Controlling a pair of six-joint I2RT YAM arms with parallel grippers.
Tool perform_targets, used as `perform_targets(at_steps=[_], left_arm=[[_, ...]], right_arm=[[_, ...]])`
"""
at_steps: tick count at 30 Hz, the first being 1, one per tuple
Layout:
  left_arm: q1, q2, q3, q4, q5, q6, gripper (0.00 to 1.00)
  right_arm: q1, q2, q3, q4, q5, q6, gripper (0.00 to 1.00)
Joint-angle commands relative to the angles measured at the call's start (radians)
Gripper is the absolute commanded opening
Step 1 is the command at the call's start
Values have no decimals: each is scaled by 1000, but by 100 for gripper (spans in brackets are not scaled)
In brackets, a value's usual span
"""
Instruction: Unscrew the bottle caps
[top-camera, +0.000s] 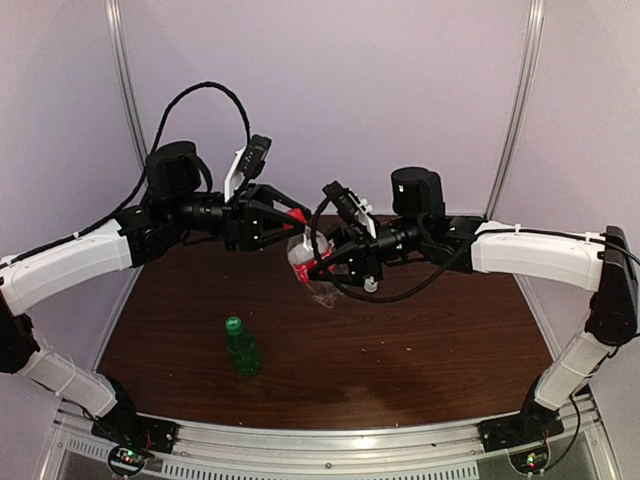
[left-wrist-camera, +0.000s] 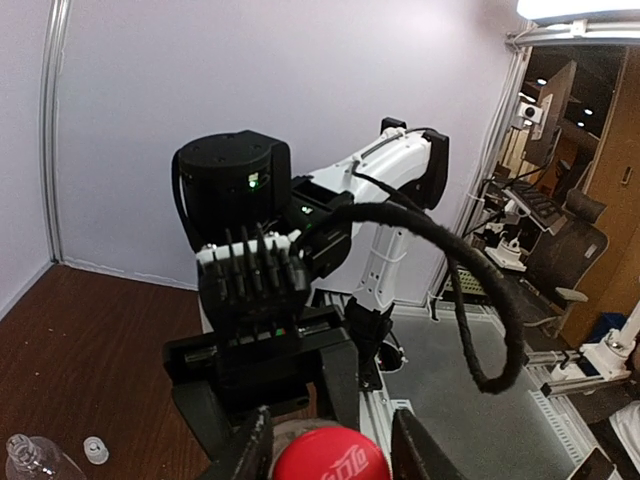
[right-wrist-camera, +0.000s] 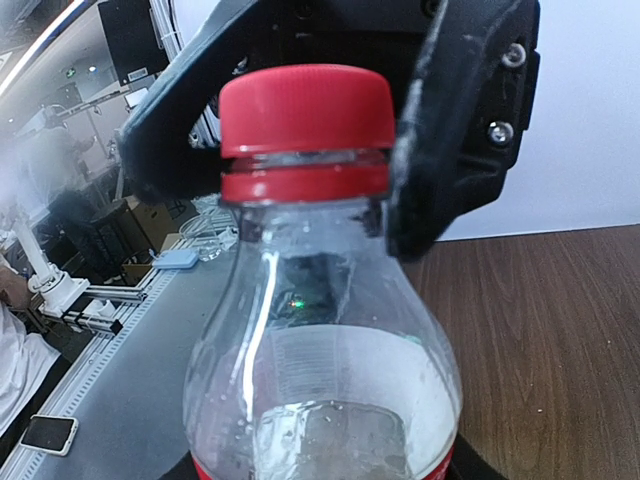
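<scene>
Currently aloft over the bench (top-camera: 430, 340), between both arms: clear bottle (right-wrist-camera: 320, 380), red label, red cap (right-wrist-camera: 305, 110). Likely light and thin-walled, denting if squeezed; slick sides, so hold at the label band and turn by the stiff cap. Long axis slanted, cap end toward the left arm. Grip: left fingers (right-wrist-camera: 440, 150) closing on the cap; right fingers (top-camera: 338, 262) clamped round the body.

Overhead view dim, grainy; wrist views brighter, backgrounds seemingly blurred.
</scene>
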Motion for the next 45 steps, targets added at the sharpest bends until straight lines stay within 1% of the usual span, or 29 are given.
perform_targets(at_steps=[1,3,6,8,10,11,13,15,17,21,26,28,30,33,35,38,41,44,45], left_arm=[[-6,4,20,42,2,3,36],[-6,-1,21,43,-12,-3,30],[-6,-13,16,46,-32,-10,30],[-6,-21,10,49,-47,-10,35],[-6,-28,8,49,-58,-10,44],[-6,-32,6,50,-64,-11,46],[-6,-38,4,50,-72,-12,49],[-6,-43,2,52,-78,-13,49],[-6,-47,-1,51,-80,-13,46],[-6,-45,-4,52,-83,-19,30],[-6,-39,-4,49,-92,-30,24],[-7,-39,-4,41,-107,-31,20],[-12,-41,-3,27,-141,-30,16],[-28,-42,16,-33,-245,-18,7],[-47,-40,33,-72,-358,-33,0],[-96,-35,50,-110,-573,-77,0],[-173,-11,87,-171,-803,-121,0],[-214,28,123,-212,-939,-151,0],[-221,35,126,-213,-950,-164,0]], right_arm=[[-3,-9,14,25,4,3,35],[-4,-7,14,7,16,-8,34],[-3,-5,15,-14,33,-22,34],[-4,-4,13,-17,33,-26,33],[-4,-5,11,-17,34,-25,33],[-4,-5,10,-17,34,-25,33],[-4,-4,12,-21,35,-28,33],[-4,-3,12,-24,37,-30,33],[-3,-2,12,-25,37,-31,33],[-4,-6,12,-25,42,-30,33],[-4,-10,15,-29,72,-29,33],[-4,-12,19,-36,105,-25,32],[-4,-20,20,-43,171,-25,31],[-3,-38,13,-52,302,-30,32],[-4,-51,6,-54,395,-33,31],[-2,-62,-7,-42,520,-23,31],[3,-67,-22,-23,648,-9,31],[9,-70,-34,-9,722,-1,31],[11,-72,-41,-3,735,1,31]])
